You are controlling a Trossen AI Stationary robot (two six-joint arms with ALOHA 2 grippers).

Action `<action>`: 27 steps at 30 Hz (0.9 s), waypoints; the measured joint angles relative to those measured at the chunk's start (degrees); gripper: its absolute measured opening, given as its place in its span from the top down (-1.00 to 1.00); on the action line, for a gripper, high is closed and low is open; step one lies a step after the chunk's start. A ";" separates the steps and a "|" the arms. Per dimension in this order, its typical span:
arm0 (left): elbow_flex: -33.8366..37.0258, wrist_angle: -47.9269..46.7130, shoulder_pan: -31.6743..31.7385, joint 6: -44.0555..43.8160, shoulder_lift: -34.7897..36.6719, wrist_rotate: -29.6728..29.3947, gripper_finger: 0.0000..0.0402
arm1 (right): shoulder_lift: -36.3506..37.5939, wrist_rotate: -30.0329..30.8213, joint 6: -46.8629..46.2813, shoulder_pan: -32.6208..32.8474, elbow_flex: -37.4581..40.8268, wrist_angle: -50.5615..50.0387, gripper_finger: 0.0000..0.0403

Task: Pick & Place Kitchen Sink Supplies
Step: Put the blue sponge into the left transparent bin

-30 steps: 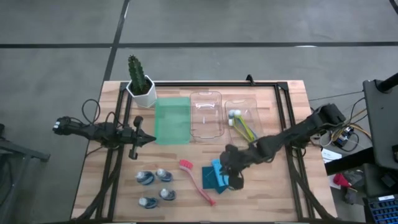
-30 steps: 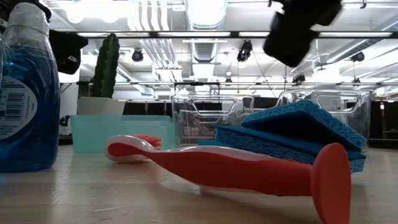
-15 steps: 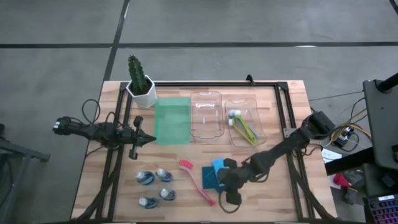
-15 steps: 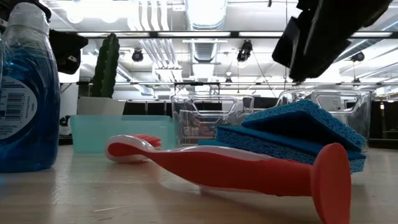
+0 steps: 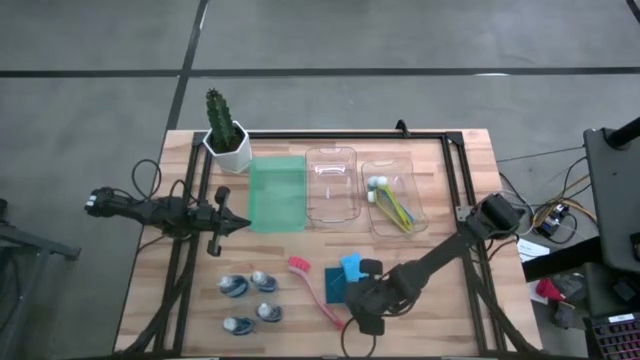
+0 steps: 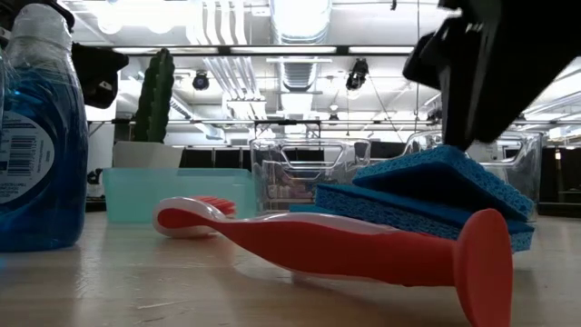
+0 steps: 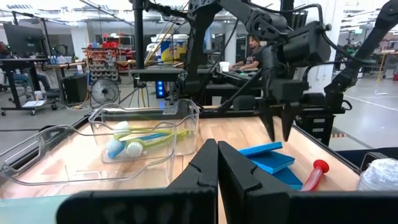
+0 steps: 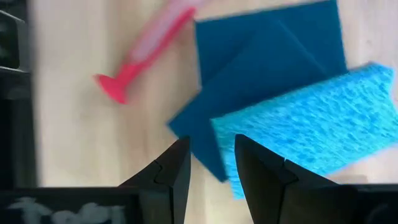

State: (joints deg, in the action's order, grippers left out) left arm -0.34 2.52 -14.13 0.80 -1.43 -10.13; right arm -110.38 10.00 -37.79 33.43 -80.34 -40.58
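Observation:
Three blue block sponges (image 5: 343,275) (image 8: 280,93) lie stacked on the table, the lighter one resting across the darker two. The pink long-handled brush (image 5: 318,293) (image 6: 336,241) lies beside them on their left. My right gripper (image 5: 362,300) (image 7: 279,134) hangs open just above the sponges, fingers pointing down. Several blue-white bottles (image 5: 250,300) stand near the front left. Yellow-green and blue brushes (image 5: 390,205) lie in a clear tray. My left gripper (image 5: 232,224) (image 7: 217,162) waits shut at the table's left.
A potted cactus (image 5: 222,130) stands at the far left. A green tray (image 5: 275,195) and a second clear tray (image 5: 332,185) sit in a row along the far side. A black frame (image 5: 460,180) borders the table. People sit in the room beyond.
My right gripper has moved toward the table's near edge and come down over the blue sponges. The sponges, brush and bottles have stayed where they were.

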 joint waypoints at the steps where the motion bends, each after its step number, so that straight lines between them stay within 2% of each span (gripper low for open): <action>1: 0.00 0.00 0.01 0.00 0.00 0.00 0.99 | -0.43 0.61 -0.04 -0.03 -0.15 -0.13 0.39; 12: 0.00 0.00 0.00 0.01 -0.31 -0.01 0.99 | -2.98 1.97 -0.79 -0.07 -0.01 -1.11 0.40; 27: 0.00 0.00 0.01 0.00 -0.57 -0.01 0.99 | -4.92 2.17 2.74 -0.46 0.97 0.62 0.55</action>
State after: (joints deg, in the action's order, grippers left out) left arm -0.34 2.52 -14.13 0.81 -2.00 -10.14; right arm -115.30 12.17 -35.06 32.97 -79.38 -39.96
